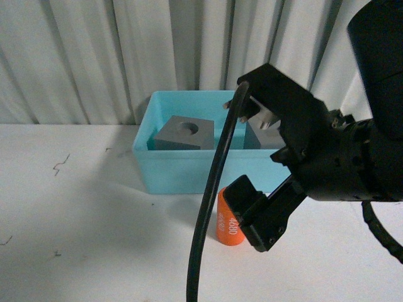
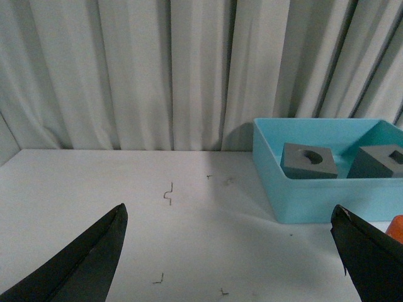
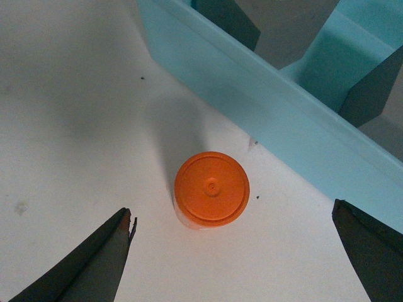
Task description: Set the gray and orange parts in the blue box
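Observation:
An orange cylinder (image 1: 228, 220) marked 4680 stands upright on the white table just in front of the blue box (image 1: 182, 173). Both gray cubes lie inside the box. The one with a round recess (image 1: 186, 133) is on the left. The other cube (image 1: 261, 137) is partly hidden behind my right arm. My right gripper (image 1: 236, 141) hangs open over the cylinder. From above, the orange cylinder (image 3: 211, 189) shows as a disc between the spread fingers of the right gripper (image 3: 232, 217), untouched. My left gripper (image 2: 228, 211) is open over bare table, left of the blue box (image 2: 315, 198).
A pleated white curtain (image 1: 94, 56) closes off the back of the table. A black cable (image 1: 204, 214) hangs down in front of the box. Small dark scratches (image 2: 168, 192) mark the tabletop (image 1: 75, 207) left of the box.

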Controlling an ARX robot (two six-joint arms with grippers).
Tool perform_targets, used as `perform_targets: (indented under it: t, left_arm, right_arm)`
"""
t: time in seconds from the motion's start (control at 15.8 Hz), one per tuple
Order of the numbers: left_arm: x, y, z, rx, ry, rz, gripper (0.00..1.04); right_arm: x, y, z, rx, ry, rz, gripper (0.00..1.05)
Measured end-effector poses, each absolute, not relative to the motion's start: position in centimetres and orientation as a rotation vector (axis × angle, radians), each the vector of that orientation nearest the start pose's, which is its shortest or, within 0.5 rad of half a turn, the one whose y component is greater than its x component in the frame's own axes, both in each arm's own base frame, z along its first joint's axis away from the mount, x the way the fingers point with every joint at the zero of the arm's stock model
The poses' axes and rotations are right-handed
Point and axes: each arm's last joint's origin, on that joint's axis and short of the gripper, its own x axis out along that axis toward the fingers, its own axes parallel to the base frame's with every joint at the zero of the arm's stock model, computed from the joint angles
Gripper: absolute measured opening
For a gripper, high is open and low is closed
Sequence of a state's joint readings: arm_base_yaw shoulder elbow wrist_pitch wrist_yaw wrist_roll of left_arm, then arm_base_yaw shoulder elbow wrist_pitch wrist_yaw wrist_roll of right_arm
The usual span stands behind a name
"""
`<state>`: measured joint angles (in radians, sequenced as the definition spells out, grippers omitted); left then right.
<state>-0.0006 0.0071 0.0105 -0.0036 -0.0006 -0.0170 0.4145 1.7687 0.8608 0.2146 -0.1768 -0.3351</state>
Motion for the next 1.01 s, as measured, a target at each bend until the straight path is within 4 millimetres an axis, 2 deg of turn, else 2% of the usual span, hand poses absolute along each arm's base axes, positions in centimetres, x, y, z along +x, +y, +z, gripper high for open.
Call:
perform_targets:
  t: [0.13, 0.19, 0.32, 0.76, 0.82, 1.01]
  left_arm:
    - [9.7, 0.0, 16.6, -0.017, 0.001, 0.000, 0.98]
    - [9.7, 0.0, 16.6, -0.017, 0.001, 0.000, 0.98]
    - [9.7, 0.0, 16.6, -0.017, 0.001, 0.000, 0.98]
    - [9.7, 0.0, 16.6, -0.017, 0.001, 0.000, 0.98]
    - [9.7, 0.0, 16.6, -0.017, 0.001, 0.000, 0.98]
    - [9.7, 0.0, 16.6, -0.017, 0.001, 0.000, 0.98]
  right_arm:
    - [32.4, 15.8, 13.4, -0.396, 0.624, 0.663, 0.98]
    - [33.1, 17.0, 12.2, -0.397, 0.662, 0.656, 0.98]
    - [33.7, 17.8, 9.6, -0.389, 0.735, 0.597, 0.98]
    - [34.1, 18.4, 8.5, -0.389, 0.753, 0.578, 0.98]
    - [34.1, 18.4, 8.4, -0.387, 0.755, 0.577, 0.96]
    - [34.2, 18.4, 8.2, -0.385, 0.759, 0.576, 0.72]
